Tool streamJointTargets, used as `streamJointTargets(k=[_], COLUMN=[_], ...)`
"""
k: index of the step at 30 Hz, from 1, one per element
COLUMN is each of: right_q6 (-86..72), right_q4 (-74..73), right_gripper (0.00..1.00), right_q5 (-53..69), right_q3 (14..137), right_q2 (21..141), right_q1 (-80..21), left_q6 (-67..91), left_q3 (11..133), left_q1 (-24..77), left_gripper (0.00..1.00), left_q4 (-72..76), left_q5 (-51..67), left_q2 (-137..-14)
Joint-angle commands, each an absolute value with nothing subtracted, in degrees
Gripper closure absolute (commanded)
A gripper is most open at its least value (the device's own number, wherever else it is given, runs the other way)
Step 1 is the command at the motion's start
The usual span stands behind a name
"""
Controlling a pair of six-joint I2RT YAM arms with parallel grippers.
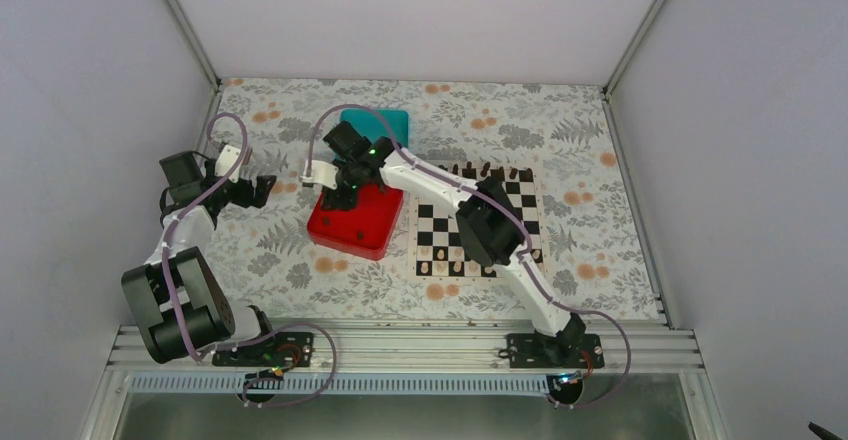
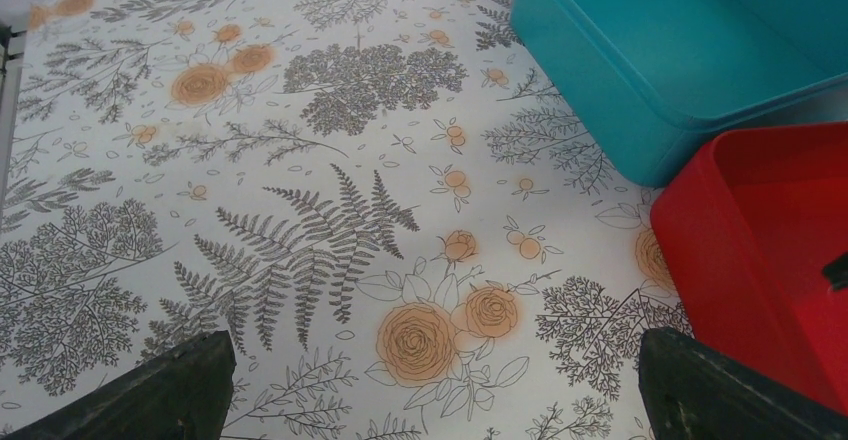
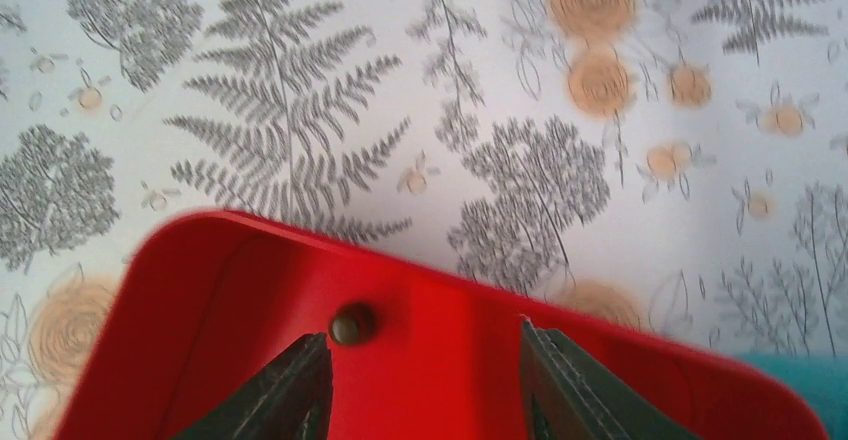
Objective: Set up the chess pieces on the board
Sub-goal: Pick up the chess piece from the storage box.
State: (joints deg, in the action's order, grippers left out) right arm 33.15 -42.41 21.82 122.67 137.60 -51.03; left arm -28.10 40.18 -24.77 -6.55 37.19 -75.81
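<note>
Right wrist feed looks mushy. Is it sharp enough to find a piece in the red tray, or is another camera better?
Right wrist: soft all over, but one dark piece in the red tray is readable. Left wrist: crisp, yet only the tray's corner shows, no piece. Top external: evenly lit, no glare, pieces mere specks.

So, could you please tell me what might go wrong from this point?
The dark chess piece lies near the wall of the red tray, off-centre toward one finger of the open right gripper; closing may nudge or miss it. The right arm spans the chessboard, so swinging back low could topple standing pieces there.
</note>
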Motion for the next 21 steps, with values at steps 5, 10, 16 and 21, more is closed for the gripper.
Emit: streamJointTargets(k=[5, 10, 16, 21], right_q6=[33.83, 33.25, 33.52, 33.91], right_q4=[-43.23, -42.28, -40.07, -41.97], right_gripper=[0.51, 0.53, 0.55, 0.55], right_q5=[20.89, 19.57, 17.08, 17.13], right_q3=[127.63, 124.63, 117.35, 117.25], right_q2=[141.45, 140.51, 135.45, 136.14], right_q1=[-53.37, -53.7, -53.79, -54.2], left_q6=[-29.64, -29.71, -29.56, -29.71], left_q3=[41.57, 41.65, 41.65, 41.23], left_q1=[-25.22, -25.22, -25.22, -25.31], left_gripper=[0.0, 0.0, 0.0, 0.0], left_q4=[-6.15, -6.23, -6.23, -6.08], left_q5=[39.64, 39.9, 39.95, 39.66], left_q2=[-76.91, -76.97, -76.39, -75.69])
